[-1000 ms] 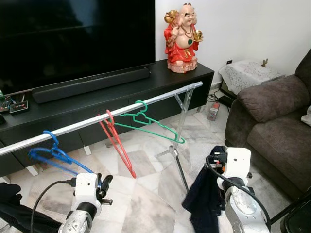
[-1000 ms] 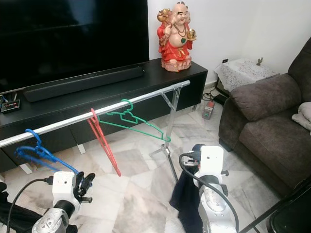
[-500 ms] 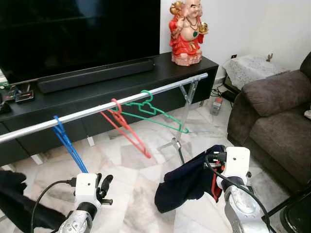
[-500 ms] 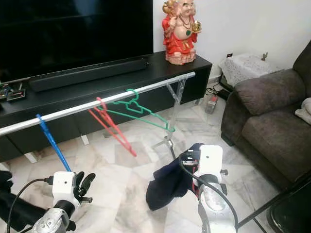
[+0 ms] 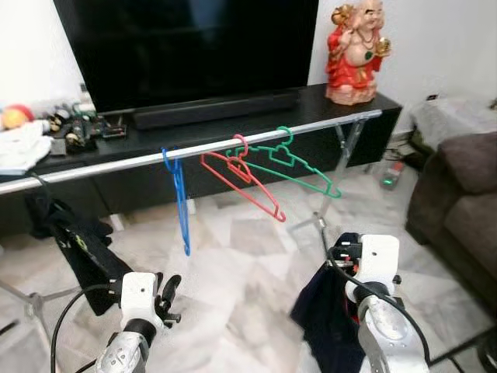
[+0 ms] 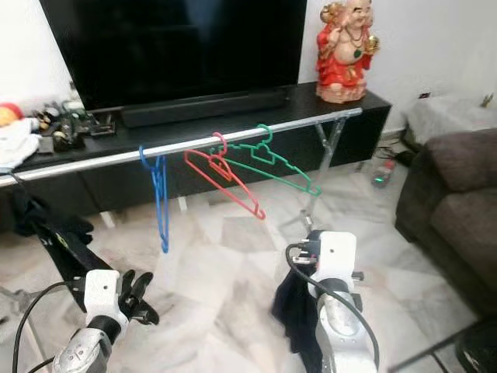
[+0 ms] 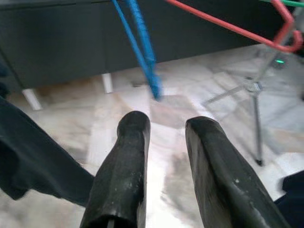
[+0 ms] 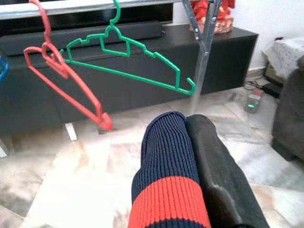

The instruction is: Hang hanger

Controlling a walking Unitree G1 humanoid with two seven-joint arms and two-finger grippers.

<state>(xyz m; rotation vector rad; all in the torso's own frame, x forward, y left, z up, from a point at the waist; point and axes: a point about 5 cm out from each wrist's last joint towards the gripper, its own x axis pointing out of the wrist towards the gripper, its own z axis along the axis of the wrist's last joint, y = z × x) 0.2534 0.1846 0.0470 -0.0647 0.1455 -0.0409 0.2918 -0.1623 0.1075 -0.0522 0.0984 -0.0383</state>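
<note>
A silver rail [image 5: 124, 161] runs in front of the TV stand. On it hang a blue hanger [image 5: 180, 203], a red hanger [image 5: 242, 185] and a green hanger [image 5: 299, 165], all bare. My right gripper [image 8: 186, 124], low and short of the rail's right end, is shut on a navy knit garment with a red stripe [image 8: 166, 166]. The garment [image 5: 330, 322] droops below the wrist. My left gripper [image 7: 164, 124] is open and holds nothing; the blue hanger's lower end [image 7: 153, 85] lies just beyond its fingertips.
A dark garment [image 5: 74, 237] hangs off the rail's left part. The rack's folding legs [image 5: 335, 183] stand at the right. Behind are the black TV stand [image 5: 311, 99] with a soundbar [image 5: 213, 110], small clutter [image 5: 46, 128] and a red statue [image 5: 356, 50]. A brown sofa [image 5: 460, 198] is on the right.
The camera has swung left, so the rail and hangers sit further right in the picture. The navy garment, flung out leftward half a second ago, hangs straight down again.
</note>
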